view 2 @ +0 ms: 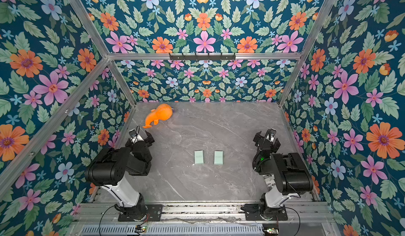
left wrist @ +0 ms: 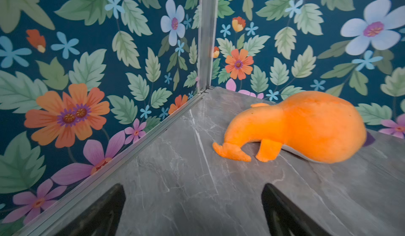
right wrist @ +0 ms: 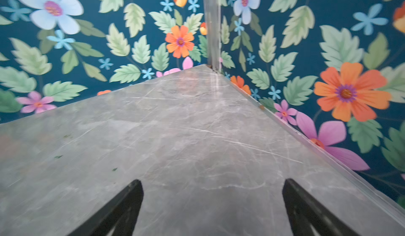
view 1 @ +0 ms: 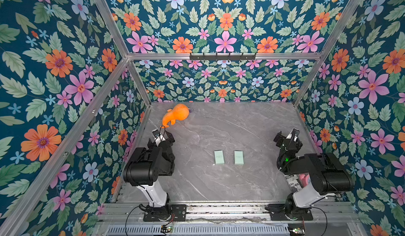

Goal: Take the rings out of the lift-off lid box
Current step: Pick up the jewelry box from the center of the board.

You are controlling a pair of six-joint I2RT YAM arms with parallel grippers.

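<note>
Midway across the counter (view 1: pixel 241 125), between the arms, two mint-green box pieces (view 1: pixel 219 157) lie side by side, long axes pointing away from the robot (rings too small to see). Left fingers (left wrist: pixel 103 210) and right fingers (right wrist: pixel 122 208) gape empty, roughly equally distant.

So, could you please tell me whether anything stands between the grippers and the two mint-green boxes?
Nothing visible does: only bare table lies between the left gripper, the right gripper and the mint-green boxes. The orange plush toy sits in a far corner, off both paths.
</note>
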